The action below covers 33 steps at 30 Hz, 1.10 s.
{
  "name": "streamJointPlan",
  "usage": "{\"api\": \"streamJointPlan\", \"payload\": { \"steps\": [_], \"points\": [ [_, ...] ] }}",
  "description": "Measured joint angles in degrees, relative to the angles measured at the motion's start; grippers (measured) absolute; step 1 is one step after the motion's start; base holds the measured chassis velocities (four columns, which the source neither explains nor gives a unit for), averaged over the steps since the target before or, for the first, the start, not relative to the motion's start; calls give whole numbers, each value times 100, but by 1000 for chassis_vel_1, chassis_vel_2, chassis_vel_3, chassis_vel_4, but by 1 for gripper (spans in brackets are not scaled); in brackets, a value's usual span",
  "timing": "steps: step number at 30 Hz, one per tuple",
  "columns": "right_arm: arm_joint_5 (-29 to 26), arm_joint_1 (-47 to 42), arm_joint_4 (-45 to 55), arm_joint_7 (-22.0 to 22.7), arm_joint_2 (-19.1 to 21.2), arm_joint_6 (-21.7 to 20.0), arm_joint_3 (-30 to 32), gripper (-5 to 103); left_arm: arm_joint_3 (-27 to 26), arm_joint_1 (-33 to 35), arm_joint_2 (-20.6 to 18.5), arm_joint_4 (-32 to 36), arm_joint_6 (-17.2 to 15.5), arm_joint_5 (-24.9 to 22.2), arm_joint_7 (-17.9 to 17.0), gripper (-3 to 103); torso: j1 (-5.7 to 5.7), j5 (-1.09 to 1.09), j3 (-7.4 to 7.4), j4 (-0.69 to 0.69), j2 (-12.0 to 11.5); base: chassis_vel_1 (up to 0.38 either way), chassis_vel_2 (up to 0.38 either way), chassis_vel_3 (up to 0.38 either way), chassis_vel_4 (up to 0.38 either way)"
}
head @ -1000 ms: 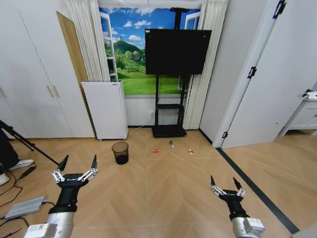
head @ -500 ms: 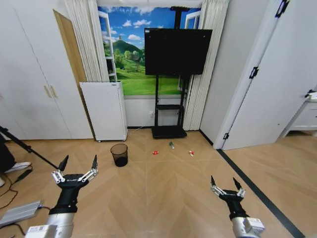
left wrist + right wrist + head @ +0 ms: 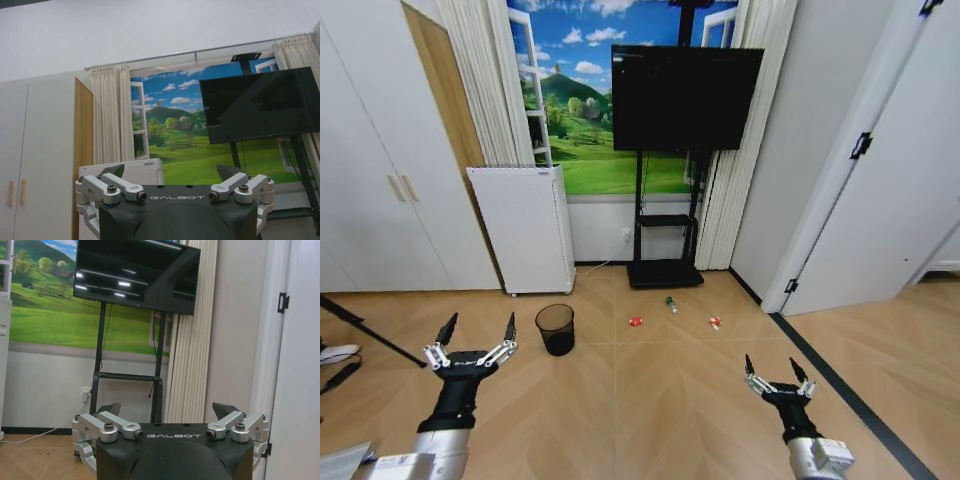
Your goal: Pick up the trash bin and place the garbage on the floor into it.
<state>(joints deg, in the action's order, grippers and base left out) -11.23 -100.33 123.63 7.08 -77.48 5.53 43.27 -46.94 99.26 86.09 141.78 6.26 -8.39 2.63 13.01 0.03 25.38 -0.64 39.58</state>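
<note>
The trash bin [image 3: 556, 329], a small round black mesh basket, stands upright on the floor [image 3: 650, 400] ahead and left of centre. To its right lies the garbage: a red-and-white piece [image 3: 635, 321], a small clear bottle [image 3: 671, 303] and another red-and-white piece [image 3: 715, 322]. My left gripper [image 3: 477, 332] is held up open at the lower left, well short of the bin. At the lower right my right gripper [image 3: 775, 368] is open too. Both hold nothing. The wrist views show the left gripper [image 3: 170, 175] and the right gripper [image 3: 167, 410] open, facing the far wall.
A tall white perforated appliance [image 3: 523, 228] stands against the wall behind the bin. A TV on a black stand [image 3: 665, 272] sits behind the garbage. A tripod leg [image 3: 370, 335] crosses the floor at far left. A dark border strip [image 3: 840, 385] runs along the right.
The whole head view has shifted: the camera has advanced and tilted, so the bin, garbage and TV appear nearer, the bin and garbage also lower. The grippers hold the same open pose.
</note>
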Motion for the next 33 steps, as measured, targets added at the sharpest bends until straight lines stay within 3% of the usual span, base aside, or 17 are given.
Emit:
{"api": "streamJointPlan", "payload": {
  "steps": [9,12,15,16,19,22,24,27,30,33],
  "points": [
    [-14,45,-80,-19,41,4,-23,100,-11,-38,3,-61,0,-5,-7,100,1,-6,0,-3,0,-362,372,368,-370],
    [-24,62,-94,-22,50,4,-29,100,-11,-46,4,-69,0,0,-15,100,2,3,1,2,-1,-337,361,358,-358],
    [-46,73,-107,-36,64,4,-43,100,-11,-71,4,-79,-10,9,-43,100,0,-9,0,-2,0,-354,336,356,-345],
    [-51,86,-127,-50,74,2,-58,100,-11,-91,4,-87,-19,7,-63,100,0,3,0,1,-1,-352,345,336,-347],
    [-56,107,-147,-61,91,-4,-74,100,-24,-130,2,-121,-6,-6,-73,100,0,-10,0,-1,0,-361,341,368,-350],
    [-67,124,-157,-63,110,-14,-79,100,-26,-143,-6,-123,-1,-44,-75,100,0,6,0,3,0,-338,371,346,-350],
    [-74,123,-156,-65,117,-15,-79,100,-28,-146,-11,-130,-2,-56,-75,100,0,-10,0,-2,0,-352,357,362,-346],
    [-78,122,-156,-77,120,-16,-83,100,-28,-138,-10,-129,-2,-57,-72,100,0,6,0,2,-1,-379,369,352,-346],
    [-74,120,-156,-86,120,10,-87,100,-31,-126,-8,-131,-1,-60,-71,100,-1,-9,0,0,1,-361,350,358,-348],
    [-46,130,-177,-92,121,78,-89,100,-31,-121,-10,-128,0,-66,-68,100,0,4,0,0,0,-365,339,340,-353]
  ]
}}
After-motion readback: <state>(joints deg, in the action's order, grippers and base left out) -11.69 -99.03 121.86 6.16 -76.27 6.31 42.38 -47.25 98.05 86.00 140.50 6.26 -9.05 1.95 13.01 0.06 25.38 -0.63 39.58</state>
